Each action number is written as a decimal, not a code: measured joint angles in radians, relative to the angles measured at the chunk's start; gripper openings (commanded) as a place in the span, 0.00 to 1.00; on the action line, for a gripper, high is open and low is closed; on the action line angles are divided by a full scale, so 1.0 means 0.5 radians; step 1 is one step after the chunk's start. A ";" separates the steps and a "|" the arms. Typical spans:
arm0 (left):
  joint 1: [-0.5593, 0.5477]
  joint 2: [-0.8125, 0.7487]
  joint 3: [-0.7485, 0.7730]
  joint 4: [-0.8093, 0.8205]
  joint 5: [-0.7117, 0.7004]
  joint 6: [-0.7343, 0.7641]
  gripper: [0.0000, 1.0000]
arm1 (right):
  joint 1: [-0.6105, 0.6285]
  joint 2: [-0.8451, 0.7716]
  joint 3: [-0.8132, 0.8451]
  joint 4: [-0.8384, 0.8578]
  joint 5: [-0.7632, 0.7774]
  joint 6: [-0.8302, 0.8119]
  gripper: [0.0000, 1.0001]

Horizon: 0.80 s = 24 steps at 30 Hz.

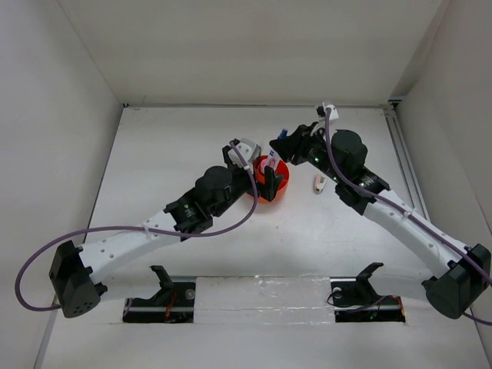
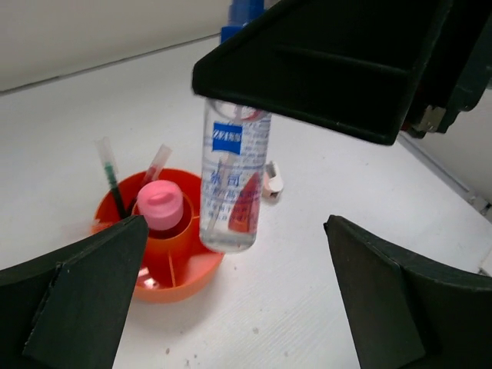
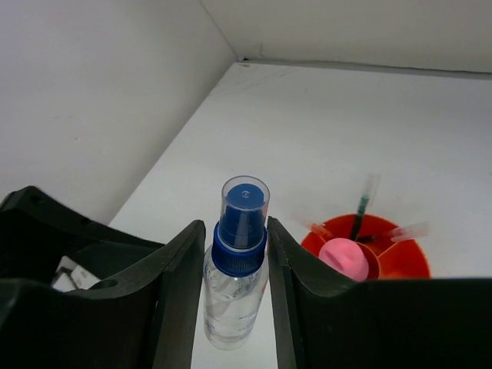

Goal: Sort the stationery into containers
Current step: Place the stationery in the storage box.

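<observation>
Gripping clear blue-capped bottle [image 3: 233,304], right hand [image 3: 235,234], near orange organiser [image 3: 406,261]

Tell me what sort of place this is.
Likely a lab robot cell: plain white walls box in a white table, a left arm and a right arm are bolted at its near edge, and the right claw holds a bottle near an organiser.

Orange organiser [image 2: 192,270], pink tube [image 2: 160,207], and a clear bottle [image 2: 231,188], blue-capped and blue-labelled.
</observation>
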 measured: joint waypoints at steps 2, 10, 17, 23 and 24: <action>0.000 -0.008 0.000 -0.061 -0.076 -0.014 1.00 | -0.017 0.025 -0.001 0.003 0.052 -0.031 0.00; 0.028 -0.140 0.078 -0.523 -0.691 -0.397 1.00 | -0.190 0.053 -0.137 0.152 0.256 -0.163 0.00; 0.201 -0.140 0.225 -0.989 -1.008 -0.881 1.00 | -0.217 0.184 -0.236 0.319 0.391 -0.343 0.00; 0.200 -0.135 0.223 -1.182 -1.044 -1.019 1.00 | -0.236 0.319 -0.259 0.459 0.426 -0.422 0.00; 0.201 -0.135 0.223 -1.194 -1.044 -1.028 1.00 | -0.240 0.339 -0.262 0.468 0.429 -0.428 0.00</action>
